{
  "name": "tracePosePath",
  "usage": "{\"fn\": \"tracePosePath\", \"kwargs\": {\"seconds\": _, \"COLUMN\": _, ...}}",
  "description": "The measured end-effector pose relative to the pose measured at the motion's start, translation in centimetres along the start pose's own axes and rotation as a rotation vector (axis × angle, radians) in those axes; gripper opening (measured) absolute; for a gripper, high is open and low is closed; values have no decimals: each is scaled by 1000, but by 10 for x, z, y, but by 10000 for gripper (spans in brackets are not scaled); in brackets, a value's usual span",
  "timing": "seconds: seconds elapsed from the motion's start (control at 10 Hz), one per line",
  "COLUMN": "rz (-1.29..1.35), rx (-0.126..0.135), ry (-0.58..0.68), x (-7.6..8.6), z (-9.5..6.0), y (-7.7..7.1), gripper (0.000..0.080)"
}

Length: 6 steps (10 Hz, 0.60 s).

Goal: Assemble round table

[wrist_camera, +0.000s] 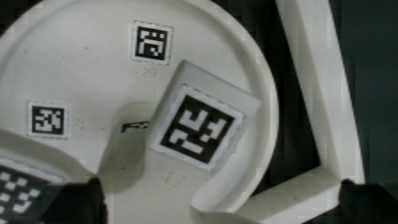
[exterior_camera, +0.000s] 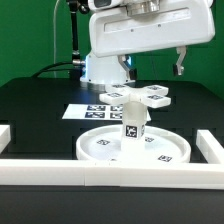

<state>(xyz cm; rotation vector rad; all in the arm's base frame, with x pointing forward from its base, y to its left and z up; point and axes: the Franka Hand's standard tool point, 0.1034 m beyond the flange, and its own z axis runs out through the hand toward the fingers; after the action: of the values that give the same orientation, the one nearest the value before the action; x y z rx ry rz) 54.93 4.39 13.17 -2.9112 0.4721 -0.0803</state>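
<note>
- My gripper (exterior_camera: 152, 62) hangs high above the table, toward the exterior view's right. I see two dark fingers (exterior_camera: 179, 66) hanging free and nothing between the fingers. They are spread apart. In the wrist view only dark fingertip shapes show at the frame's edge.
- Below it, the cross-shaped foot (exterior_camera: 140, 96) sits on top of the leg (exterior_camera: 133, 126), and the leg stands upright on the round disc (exterior_camera: 170, 157).
- The disc lies near the front border bar (exterior_camera: 110, 174). The marker board (exterior_camera: 88, 112) lies just beyond it.
- In the wrist view I look down on the disc (wrist_camera: 107, 75) and a tagged part (wrist_camera: 199, 128), tilted in the frame. I judge it the top of the stack, though I cannot be sure.
- Risk: I cannot tell whether the foot is threaded home or merely resting. If loose, any brush from a descending finger could tip it off.
- Risk: the leg stack is tall and narrow. A sideways nudge could topple it or drag the disc against the bar.
- Risk: an off-centre grip would twist the foot crooked and jam the joint.
</note>
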Motion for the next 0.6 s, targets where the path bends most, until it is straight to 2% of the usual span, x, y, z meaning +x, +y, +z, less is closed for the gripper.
{"fn": "tracePosePath", "kwargs": {"seconds": 0.3, "rz": -442, "rx": -41, "ry": -49, "x": 2, "z": -5, "y": 7, "gripper": 649}}
{"fn": "tracePosePath", "kwargs": {"seconds": 0.4, "rz": -530, "rx": -48, "ry": -59, "x": 5, "z": -7, "y": 9, "gripper": 649}}
{"fn": "tracePosePath", "kwargs": {"seconds": 0.6, "rz": -636, "rx": -44, "ry": -61, "x": 7, "z": -8, "y": 11, "gripper": 649}}
